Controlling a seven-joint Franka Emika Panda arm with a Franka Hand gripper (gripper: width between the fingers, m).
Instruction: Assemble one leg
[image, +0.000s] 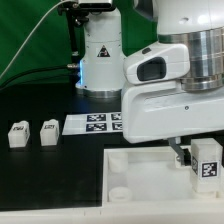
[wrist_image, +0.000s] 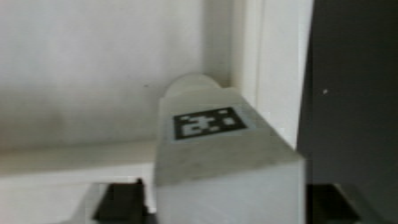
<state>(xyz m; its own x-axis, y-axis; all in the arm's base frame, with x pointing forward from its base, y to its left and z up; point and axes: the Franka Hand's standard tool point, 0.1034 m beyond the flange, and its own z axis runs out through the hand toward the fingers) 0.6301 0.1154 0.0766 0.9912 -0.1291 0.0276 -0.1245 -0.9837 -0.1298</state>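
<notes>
The two-finger gripper (wrist_image: 221, 204) is pressed onto a small white plastic block-like leg (wrist_image: 210, 120) bearing a black-and-white square tag, with dark fingers (wrist_image: 118, 203) on either flank. The held leg sits at the corner of the large white square panel (image: 140, 165) on the exterior view's right; whether it touches cannot be told. A spare leg (image: 17, 134) and a second spare leg (image: 49, 131) lie on the black table (image: 55, 175) near the marker board (image: 98, 122). Judgement: the pickup is done; seating and fastening are outstanding.

Black table (image: 40, 190) holds the marker board (image: 95, 122). A leg (image: 49, 132) and another leg (image: 17, 134) sit toward the exterior view's left of it, and a big white panel (image: 150, 180) lies nearer the camera.
</notes>
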